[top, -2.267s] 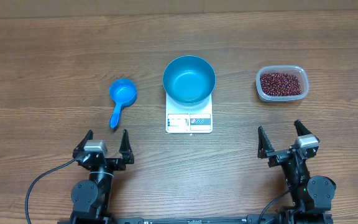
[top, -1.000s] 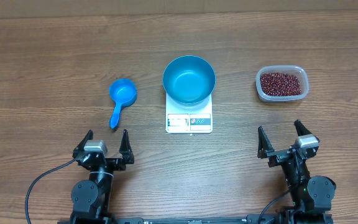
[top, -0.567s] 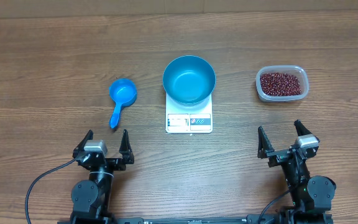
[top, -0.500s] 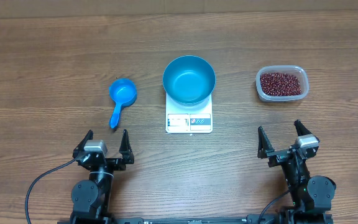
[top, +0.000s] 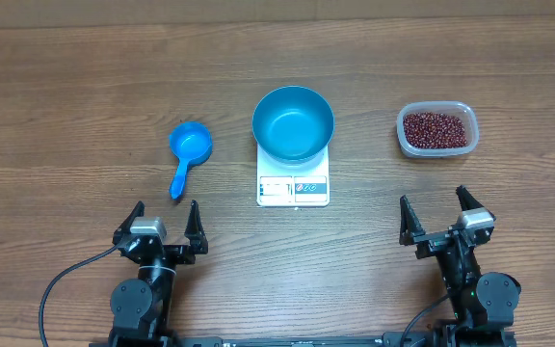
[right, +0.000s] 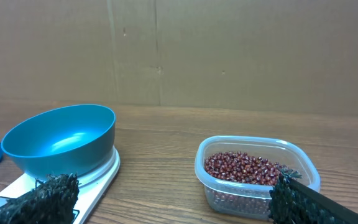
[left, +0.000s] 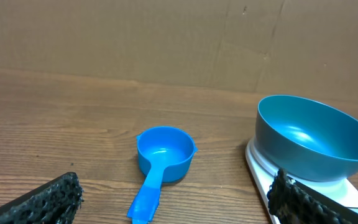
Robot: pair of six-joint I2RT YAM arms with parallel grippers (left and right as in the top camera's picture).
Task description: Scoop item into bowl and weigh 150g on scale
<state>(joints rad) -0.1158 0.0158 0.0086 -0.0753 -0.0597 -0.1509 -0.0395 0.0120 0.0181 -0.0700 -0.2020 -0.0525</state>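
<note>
Black gripper fingers are standing spread as wide as they go on both arms. The left gripper (top: 166, 214) and the right gripper (top: 433, 205) are each gaping with nothing between the fingers, and both are held raised above the near edge of the wooden counter (top: 85, 87). Just ahead of the left gripper, a small blue scoop (top: 190, 146) is lying cup-up on the counter, its handle pointing back toward that gripper. To the scoop's right, the white scale (top: 293, 190) is resting between the two arms with its display strip facing the robot. The blue bowl (top: 293, 123) is sitting on the scale's platform, showing a smooth blue inside. Ahead of the right gripper and well apart from it, a clear plastic tub (top: 436, 105) is holding the red-brown beans (top: 436, 129), which are filling it partway. The tub is standing to the right of the scale, not touching it. In the wrist views, a brown cardboard wall (left: 166, 37) is closing off the counter's far side.
</note>
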